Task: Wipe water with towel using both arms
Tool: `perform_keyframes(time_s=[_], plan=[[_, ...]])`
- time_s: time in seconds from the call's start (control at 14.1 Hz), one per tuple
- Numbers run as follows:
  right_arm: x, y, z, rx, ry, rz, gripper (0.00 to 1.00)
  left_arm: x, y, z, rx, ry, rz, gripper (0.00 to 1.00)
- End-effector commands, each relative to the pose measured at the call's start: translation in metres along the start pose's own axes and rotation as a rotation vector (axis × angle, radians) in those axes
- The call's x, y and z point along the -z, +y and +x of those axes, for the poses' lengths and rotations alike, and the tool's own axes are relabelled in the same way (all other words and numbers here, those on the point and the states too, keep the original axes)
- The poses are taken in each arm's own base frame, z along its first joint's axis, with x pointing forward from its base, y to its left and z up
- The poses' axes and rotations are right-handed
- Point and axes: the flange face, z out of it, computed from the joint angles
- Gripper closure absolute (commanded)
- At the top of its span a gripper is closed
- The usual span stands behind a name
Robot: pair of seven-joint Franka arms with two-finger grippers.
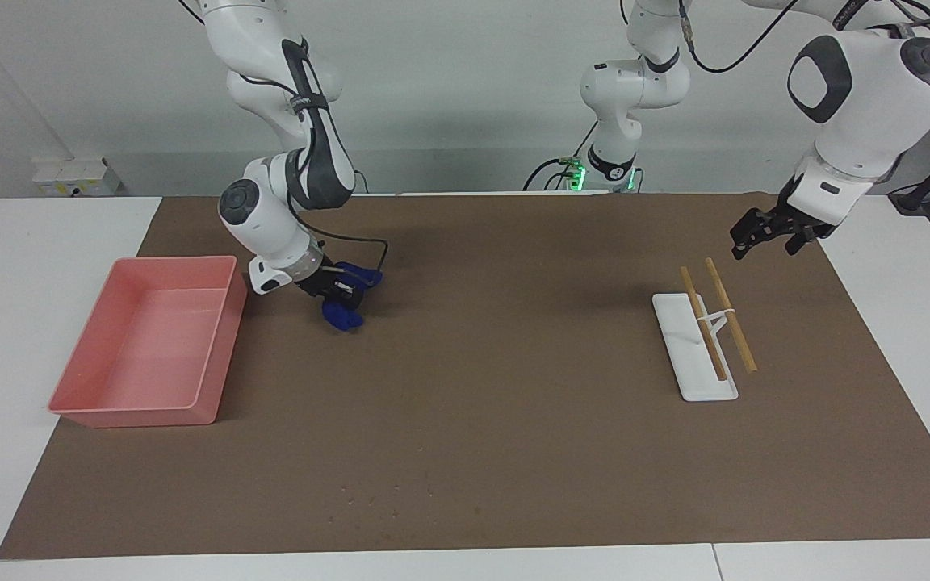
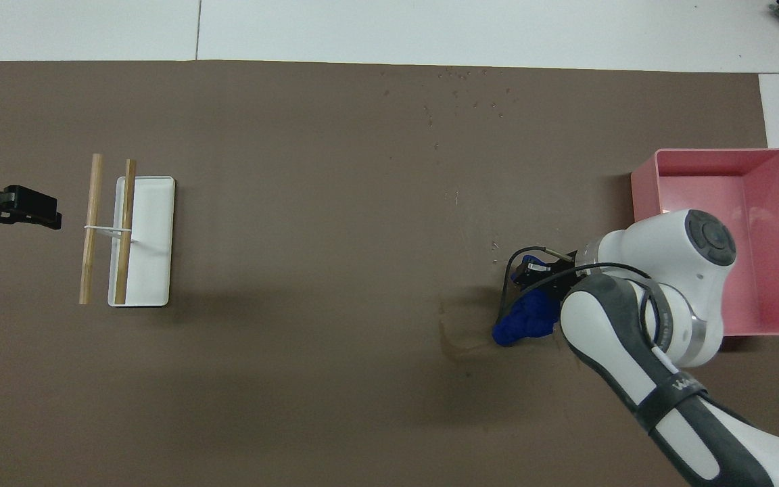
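Right pincer (image 1: pixel 342 292): clamped tight on the towel (image 1: pixel 341 315), a blue wad hanging from its tips, held over the brown mat (image 1: pixel 513 420) just beside the pink tray (image 1: pixel 77 403). Pink tray: at the right arm's end of the surface. Left pincer (image 1: pixel 743 242): fingers spread apart, holding nothing, waiting over the mat at the left arm's end, above the two wooden sticks (image 1: pixel 735 323). Sticks: held up side by side on a white stand, above its flat base (image 1: pixel 687 363).
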Motion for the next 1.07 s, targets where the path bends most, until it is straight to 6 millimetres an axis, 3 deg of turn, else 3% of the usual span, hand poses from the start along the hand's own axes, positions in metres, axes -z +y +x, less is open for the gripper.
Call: perform_keyframes(time_s=[0.0,0.21,0.5,0.71,1.0], plan=[[0.058,0.0,0.013,-0.015,-0.01,0.014,1.0,0.008,0.001,0.0,-0.028,0.023,-0.013,0.0],[0.12,0.01,0.031,-0.018,0.033,0.007,1.0,0.008,0.003,0.002,-0.029,0.037,-0.012,0.0],[0.199,0.057,0.063,-0.047,0.151,-0.071,1.0,0.005,-0.002,0.002,-0.02,0.043,-0.012,0.0],[0.21,0.095,0.08,0.014,0.229,-0.155,1.0,0.006,-0.001,0.003,-0.023,0.047,-0.011,0.0],[0.207,0.174,0.097,0.111,0.227,-0.193,1.0,0.006,0.003,0.002,-0.028,0.046,-0.011,0.0]])
